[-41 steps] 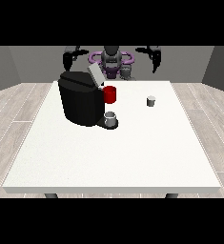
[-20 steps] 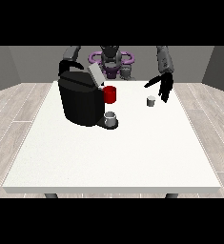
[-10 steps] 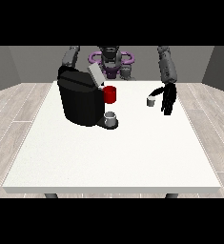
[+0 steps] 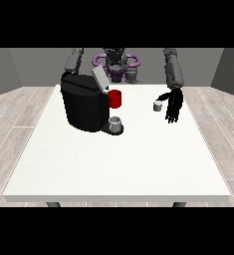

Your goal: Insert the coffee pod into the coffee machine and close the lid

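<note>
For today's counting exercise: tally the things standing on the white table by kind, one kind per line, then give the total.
Coffee machine: 1
Grey cup at the machine's base: 1
Coffee pod: 1
Total: 3

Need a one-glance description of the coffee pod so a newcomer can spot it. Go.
Start at the big black coffee machine on the white table. Look toward the view's right, past its red part, to the black robot hand reaching down. The coffee pod is the small grey cup just beside that hand, standing alone, unlike the grey cup at the machine's base.
</note>
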{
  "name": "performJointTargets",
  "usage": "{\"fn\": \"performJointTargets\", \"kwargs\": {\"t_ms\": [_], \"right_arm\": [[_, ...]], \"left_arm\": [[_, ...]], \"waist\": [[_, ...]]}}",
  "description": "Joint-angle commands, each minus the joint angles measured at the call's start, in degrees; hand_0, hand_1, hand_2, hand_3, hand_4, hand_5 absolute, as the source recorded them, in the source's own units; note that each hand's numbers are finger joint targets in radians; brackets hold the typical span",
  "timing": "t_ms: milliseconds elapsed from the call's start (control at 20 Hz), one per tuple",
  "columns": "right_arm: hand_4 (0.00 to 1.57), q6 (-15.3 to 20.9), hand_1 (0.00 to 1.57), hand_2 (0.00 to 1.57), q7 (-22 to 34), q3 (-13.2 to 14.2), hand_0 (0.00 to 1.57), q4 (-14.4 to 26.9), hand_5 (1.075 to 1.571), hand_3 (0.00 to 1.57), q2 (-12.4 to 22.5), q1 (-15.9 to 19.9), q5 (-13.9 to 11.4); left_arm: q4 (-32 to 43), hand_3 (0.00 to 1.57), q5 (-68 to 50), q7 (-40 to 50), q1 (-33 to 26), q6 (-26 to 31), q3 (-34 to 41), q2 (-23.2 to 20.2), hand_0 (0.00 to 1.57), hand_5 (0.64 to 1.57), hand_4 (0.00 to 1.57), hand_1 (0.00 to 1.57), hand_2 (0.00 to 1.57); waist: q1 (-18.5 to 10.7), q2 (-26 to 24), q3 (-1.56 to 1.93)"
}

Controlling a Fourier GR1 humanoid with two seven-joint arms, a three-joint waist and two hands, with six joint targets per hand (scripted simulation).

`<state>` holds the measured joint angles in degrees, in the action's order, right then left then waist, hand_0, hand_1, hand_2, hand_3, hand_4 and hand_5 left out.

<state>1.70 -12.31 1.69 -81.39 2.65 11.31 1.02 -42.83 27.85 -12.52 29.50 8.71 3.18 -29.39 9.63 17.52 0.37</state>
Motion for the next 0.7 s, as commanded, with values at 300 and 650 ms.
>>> {"fn": "performJointTargets", "kwargs": {"t_ms": [300, 650], "right_arm": [[0.41, 2.33, 0.0, 0.0, -0.51, 0.66, 0.0, 0.8, 1.571, 0.0, -1.51, 1.33, -0.13], [0.4, 2.23, 0.0, 0.0, -1.1, 3.34, 0.0, 6.73, 1.571, 0.0, -0.57, 2.3, 1.37]], "left_arm": [[6.61, 0.59, 2.79, -5.5, 2.7, 0.97, -0.18, -0.75, 0.4, 1.571, 0.0, 0.4, 0.7], [2.97, 1.13, 7.8, -5.42, 0.21, -6.44, -4.41, 5.33, 1.09, 1.571, 0.0, 1.09, 1.15]], "waist": [[-0.05, 1.38, -0.39], [-2.04, -1.91, -0.34]]}}
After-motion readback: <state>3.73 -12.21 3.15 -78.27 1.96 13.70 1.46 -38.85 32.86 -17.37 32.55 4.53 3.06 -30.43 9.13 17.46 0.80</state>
